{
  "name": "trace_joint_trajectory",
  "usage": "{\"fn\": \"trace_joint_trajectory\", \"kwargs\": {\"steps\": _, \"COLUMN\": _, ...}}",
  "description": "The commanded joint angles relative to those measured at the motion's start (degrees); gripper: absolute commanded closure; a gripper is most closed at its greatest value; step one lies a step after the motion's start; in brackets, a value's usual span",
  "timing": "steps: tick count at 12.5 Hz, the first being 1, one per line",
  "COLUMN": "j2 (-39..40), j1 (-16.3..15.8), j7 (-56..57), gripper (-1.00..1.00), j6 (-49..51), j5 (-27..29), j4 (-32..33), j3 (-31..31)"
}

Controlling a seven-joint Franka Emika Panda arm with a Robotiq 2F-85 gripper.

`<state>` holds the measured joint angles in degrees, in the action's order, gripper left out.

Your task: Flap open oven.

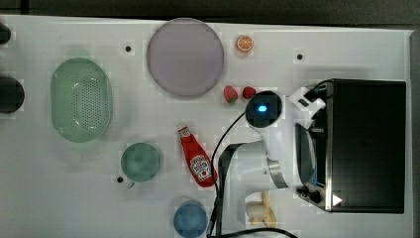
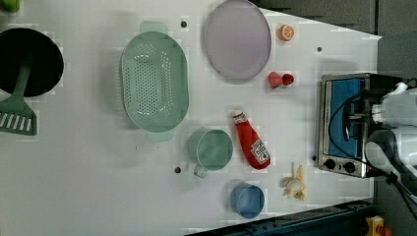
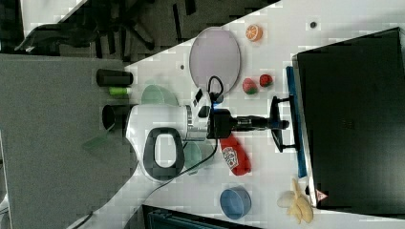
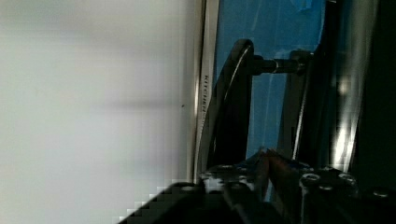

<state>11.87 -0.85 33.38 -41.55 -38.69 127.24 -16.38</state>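
My claw [image 3: 282, 125] is squeezed onto the black bar handle [image 3: 276, 123] of the oven [image 3: 353, 119]. The oven sits at the right end of the white surface [image 1: 148, 208] in the top view. Its blue glass door [image 3: 293, 119] looks only a little tipped out, so I think most of the pull is yet to come.

My claw could slip off the thin bar if I tug crooked. The whole oven could slide toward me if I pull straight instead of down.

Two strawberries [image 3: 255, 83] and a ketchup bottle [image 3: 235, 157] lie near the door. A peeled banana [image 3: 298, 205] lies beside the oven's corner. None seems to be right under the door. A purple plate [image 1: 184, 56] is well apart.
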Motion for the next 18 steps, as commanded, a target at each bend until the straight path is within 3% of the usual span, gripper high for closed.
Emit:
{"fn": "trace_joint_trajectory", "kwargs": {"steps": 1, "j2": 3.49, "j1": -3.83, "j7": -11.51, "gripper": 0.65, "j6": 1.75, "j5": -3.32, "j4": 0.06, "j3": 3.02}}
{"fn": "trace_joint_trajectory", "kwargs": {"steps": 5, "j2": 8.39, "j1": -6.48, "j7": -20.65, "gripper": 0.65, "j6": 3.5, "j5": -9.08, "j4": -0.13, "j3": 4.69}}
{"fn": "trace_joint_trajectory", "kwargs": {"steps": 12, "j2": 19.68, "j1": -10.58, "j7": -32.7, "gripper": 0.65, "j6": 2.93, "j5": -10.19, "j4": -3.46, "j3": 6.09}}
{"fn": "trace_joint_trajectory", "kwargs": {"steps": 16, "j2": 19.0, "j1": -10.71, "j7": -34.26, "gripper": 0.65, "j6": 1.85, "j5": -8.36, "j4": -5.59, "j3": 6.12}}
{"fn": "trace_joint_trajectory", "kwargs": {"steps": 18, "j2": 16.43, "j1": -10.26, "j7": -34.06, "gripper": 0.65, "j6": -0.12, "j5": -2.84, "j4": -5.59, "j3": 6.1}}
